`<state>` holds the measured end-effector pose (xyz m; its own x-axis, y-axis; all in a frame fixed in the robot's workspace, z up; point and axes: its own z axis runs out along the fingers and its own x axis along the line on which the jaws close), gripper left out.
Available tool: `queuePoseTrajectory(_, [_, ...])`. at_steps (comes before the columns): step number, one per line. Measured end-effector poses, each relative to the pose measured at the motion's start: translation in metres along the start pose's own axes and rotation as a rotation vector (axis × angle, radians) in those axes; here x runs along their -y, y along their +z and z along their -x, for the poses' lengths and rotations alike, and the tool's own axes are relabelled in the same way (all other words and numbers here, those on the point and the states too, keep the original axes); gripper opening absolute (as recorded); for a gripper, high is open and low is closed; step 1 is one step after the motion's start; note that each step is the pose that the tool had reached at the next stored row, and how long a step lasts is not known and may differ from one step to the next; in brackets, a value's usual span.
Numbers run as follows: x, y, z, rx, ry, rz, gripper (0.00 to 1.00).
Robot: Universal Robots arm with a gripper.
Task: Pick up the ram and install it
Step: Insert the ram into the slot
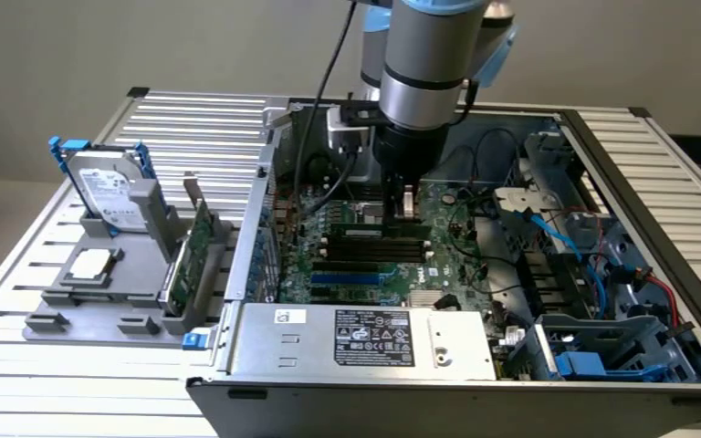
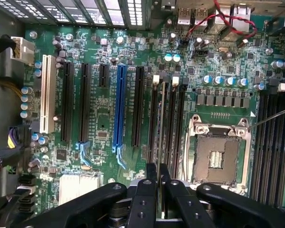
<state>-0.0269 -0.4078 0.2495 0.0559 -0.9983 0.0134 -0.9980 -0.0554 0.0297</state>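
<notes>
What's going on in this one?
The robot arm's gripper is shut on the ram. It holds the stick edge-on over the black memory slots, beside the empty CPU socket on the motherboard of an open PC case. The stick looks lined up with a slot, but does not look seated.

arm (image 1: pixel 430 55) cropped at exterior view's upper edge, ram (image 2: pixel 160 118) edge-on in wrist view, both faces hidden, gripper (image 2: pixel 158 167) body cropped, power supply label (image 1: pixel 372 336) print unreadable

Ram (image 2: pixel 161 128): thin stick, edge-on, upright, clamped in pincer (image 2: pixel 158 168), over black slots (image 2: pixel 179 124).
</notes>
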Motion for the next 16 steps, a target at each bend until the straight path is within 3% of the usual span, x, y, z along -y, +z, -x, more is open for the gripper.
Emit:
queuePoseTrajectory(8, [0.0005,0.0138,0.000,-0.0048,0.003,0.0004,0.14])
queuePoseTrajectory(16, [0.0004,0.0157,-0.001,-0.0050,0.004,0.0003,0.14])
